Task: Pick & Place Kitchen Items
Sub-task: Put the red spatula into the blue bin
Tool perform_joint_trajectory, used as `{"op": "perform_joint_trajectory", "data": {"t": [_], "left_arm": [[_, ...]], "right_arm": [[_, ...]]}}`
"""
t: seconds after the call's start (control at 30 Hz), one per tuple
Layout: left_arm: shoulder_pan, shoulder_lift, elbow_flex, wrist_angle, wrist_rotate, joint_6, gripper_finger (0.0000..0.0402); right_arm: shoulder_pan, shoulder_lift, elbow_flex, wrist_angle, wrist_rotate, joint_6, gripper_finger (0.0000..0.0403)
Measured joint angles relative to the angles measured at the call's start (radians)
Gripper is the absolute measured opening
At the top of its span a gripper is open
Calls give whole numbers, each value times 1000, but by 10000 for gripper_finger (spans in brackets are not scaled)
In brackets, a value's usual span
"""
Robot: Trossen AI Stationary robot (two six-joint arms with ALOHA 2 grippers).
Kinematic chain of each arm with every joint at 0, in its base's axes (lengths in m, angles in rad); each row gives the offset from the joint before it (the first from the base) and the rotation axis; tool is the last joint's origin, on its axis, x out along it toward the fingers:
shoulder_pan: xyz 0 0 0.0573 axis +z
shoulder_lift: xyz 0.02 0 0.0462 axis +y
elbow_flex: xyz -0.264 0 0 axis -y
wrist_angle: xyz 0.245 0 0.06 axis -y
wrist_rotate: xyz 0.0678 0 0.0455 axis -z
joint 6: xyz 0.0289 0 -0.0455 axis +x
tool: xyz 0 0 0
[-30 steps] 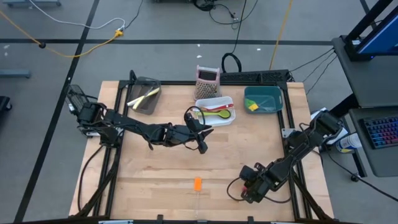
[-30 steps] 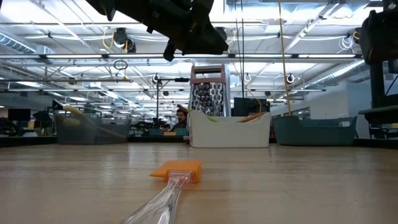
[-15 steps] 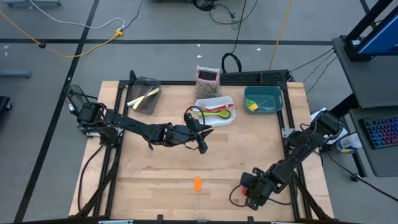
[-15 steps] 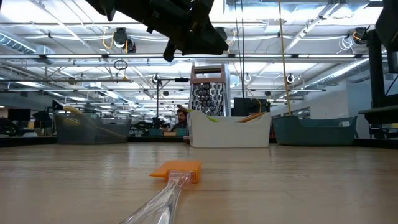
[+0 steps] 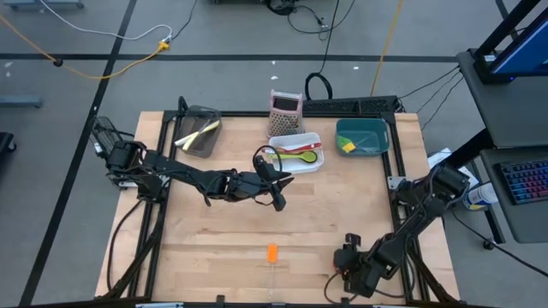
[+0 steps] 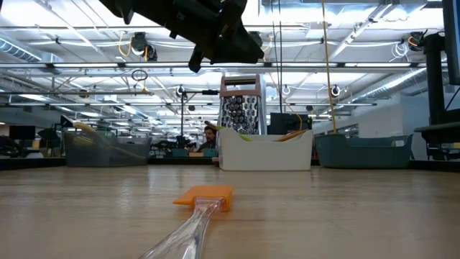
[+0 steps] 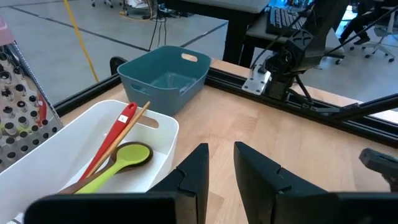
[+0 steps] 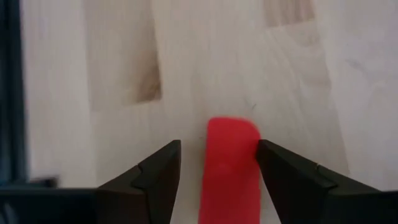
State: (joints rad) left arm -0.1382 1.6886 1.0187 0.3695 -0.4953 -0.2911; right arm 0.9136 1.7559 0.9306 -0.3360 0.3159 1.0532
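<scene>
A red spatula head [image 8: 232,168] lies flat on the wooden table, seen only in the right wrist view. My right gripper [image 8: 218,144] is open and points down at it near the table's near right corner [image 5: 349,272], one finger on each side. Whether a finger touches the head I cannot tell. An orange-headed spatula [image 5: 271,251] with a clear handle lies on the table near the front edge [image 6: 205,196]. My left gripper [image 5: 280,198] hovers in front of the white bin. Its fingers [image 7: 221,149] are a little apart with nothing between them.
The white bin [image 5: 315,162] holds a red, a green and a wooden spoon [image 7: 118,155]. The teal bin [image 5: 385,141] is at the far right and the dark mesh bin [image 5: 204,147] at the far left. The grater [image 5: 285,107] stands behind the white bin.
My right gripper has gone toward the table's near edge and down, rolling about its wrist. In the low view its arm has left the picture's right side. My left arm and the orange spatula have kept still.
</scene>
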Motion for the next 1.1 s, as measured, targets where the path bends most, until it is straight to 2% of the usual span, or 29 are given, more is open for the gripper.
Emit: {"op": "perform_joint_trajectory", "data": {"t": [0.27, 0.67, 0.87, 1.1], "left_arm": [[0, 0, 0, -2, 0, -32, 76], [-21, 0, 0, -8, 0, -33, 76], [-27, 0, 0, -8, 1, -34, 76], [-29, 0, 0, -8, 1, -52, 76]], "right_arm": [[12, 61, -1, -20, 69, -41, 177], [23, 85, -2, -100, -7, -40, 17], [12, 66, -4, -93, 13, -41, 17], [-33, -61, -11, -123, 99, -92, 10]]}}
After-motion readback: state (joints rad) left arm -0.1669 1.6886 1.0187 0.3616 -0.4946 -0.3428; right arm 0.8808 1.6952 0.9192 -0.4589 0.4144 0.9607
